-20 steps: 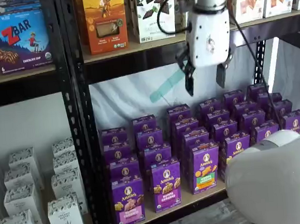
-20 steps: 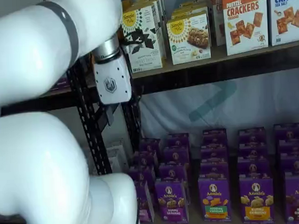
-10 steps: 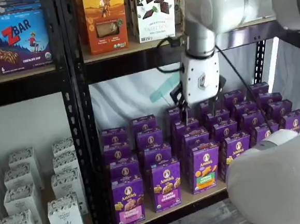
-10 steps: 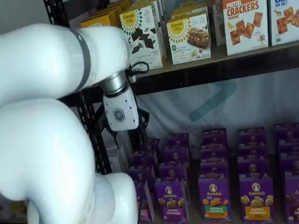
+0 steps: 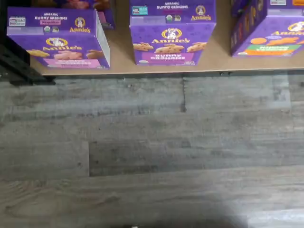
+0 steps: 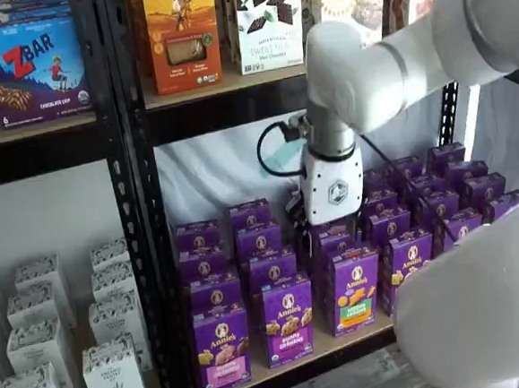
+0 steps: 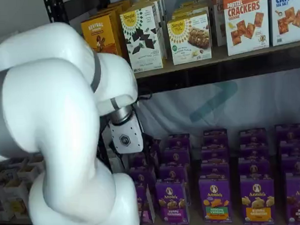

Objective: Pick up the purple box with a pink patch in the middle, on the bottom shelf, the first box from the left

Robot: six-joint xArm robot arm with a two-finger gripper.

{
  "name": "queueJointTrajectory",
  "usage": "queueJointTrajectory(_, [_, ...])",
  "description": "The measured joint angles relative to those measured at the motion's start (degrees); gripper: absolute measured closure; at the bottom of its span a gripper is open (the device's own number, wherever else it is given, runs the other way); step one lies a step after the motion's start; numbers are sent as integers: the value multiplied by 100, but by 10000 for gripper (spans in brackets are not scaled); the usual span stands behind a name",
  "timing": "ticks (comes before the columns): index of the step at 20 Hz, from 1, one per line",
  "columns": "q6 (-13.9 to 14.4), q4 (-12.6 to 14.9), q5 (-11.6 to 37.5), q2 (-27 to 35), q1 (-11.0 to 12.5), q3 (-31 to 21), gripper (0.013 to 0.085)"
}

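The small upright purple carton with a pink band across its front (image 6: 222, 348) stands at the front edge of the light tan bottom shelf board (image 6: 299, 357), at the end next to the black perforated steel rack post (image 6: 144, 212); the wrist view shows the same carton (image 5: 59, 45) from above, just beside a like purple carton with a purple label (image 5: 172, 35), with grey wood-plank flooring (image 5: 152, 152) in front of the shelf; the white-bodied gripper (image 6: 332, 229) hangs over the rows of purple cartons, farther from the post than the pink-banded one and apart from it; its black fingers are hidden against the cartons in both shelf views, yet they stand spread wide, holding nothing.
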State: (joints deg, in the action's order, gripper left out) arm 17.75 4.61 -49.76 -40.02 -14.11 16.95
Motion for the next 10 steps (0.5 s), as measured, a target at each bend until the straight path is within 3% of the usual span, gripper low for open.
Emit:
queueJointTrajectory(6, [351, 364, 1108, 823, -14, -198, 130])
queueJointTrajectory(10, [556, 616, 1540, 1562, 33, -111, 130])
